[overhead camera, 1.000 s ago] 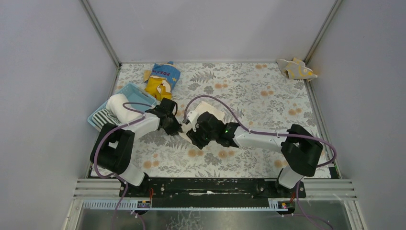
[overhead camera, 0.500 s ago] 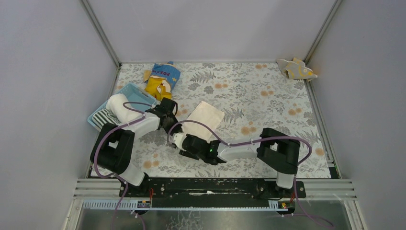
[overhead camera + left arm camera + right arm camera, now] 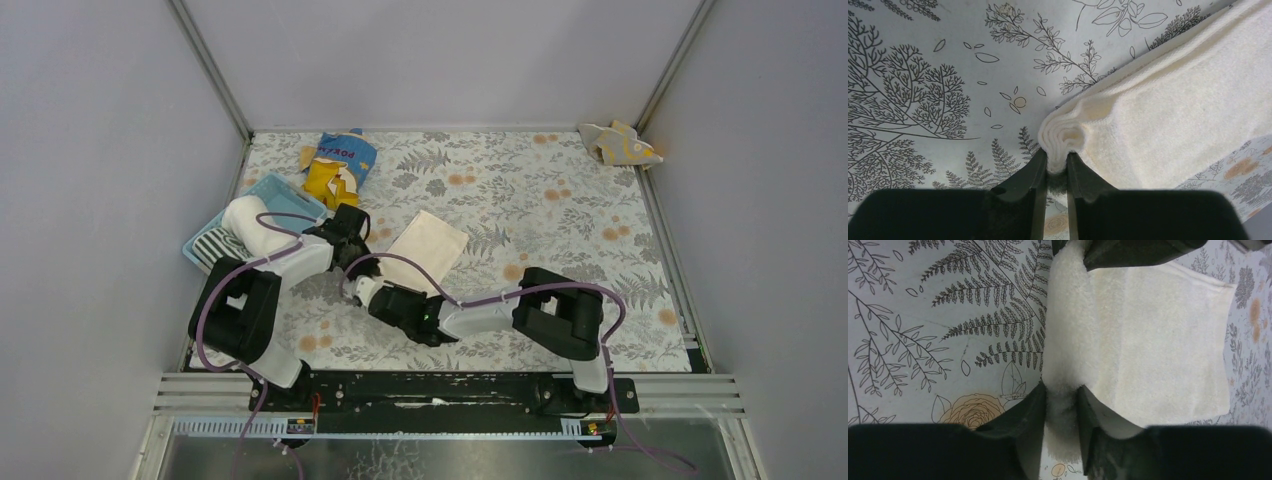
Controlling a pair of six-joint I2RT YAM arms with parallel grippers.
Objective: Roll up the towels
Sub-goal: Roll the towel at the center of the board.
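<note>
Left of the left end effector, a light blue basket (image 3: pixel 290 197) holds a rolled white towel (image 3: pixel 248 222) and a black-and-white striped towel (image 3: pixel 216 246). The left end effector (image 3: pixel 1057 160) is nearly closed, its jaws pinching the bunched corner of a cream towel (image 3: pixel 1173 100), with several layers squeezed between them. The rest of that towel lies flat on the table (image 3: pixel 540 200), stretching away ahead and to the right of this end effector.

Beyond the left end effector lies a blue-and-yellow towel. It has white lettering on the blue part, too small to read with certainty.

The right end effector (image 3: pixel 1062 395) is also almost shut, clamping the other end of the same raised edge, which runs straight from its jaws towards the left one. The flat part spreads to this end effector's right.

The roll appears to be only just started. To do it well, both end effectors should likely turn the edge over together at an even pace, keeping it straight and taut between them. If one leads, the roll may come out cone-shaped, and a grip that is too loose could let layers slip free.

Far to the right of both, a beige towel (image 3: pixel 620 143) with yellow marks sits crumpled in the table's far corner.
</note>
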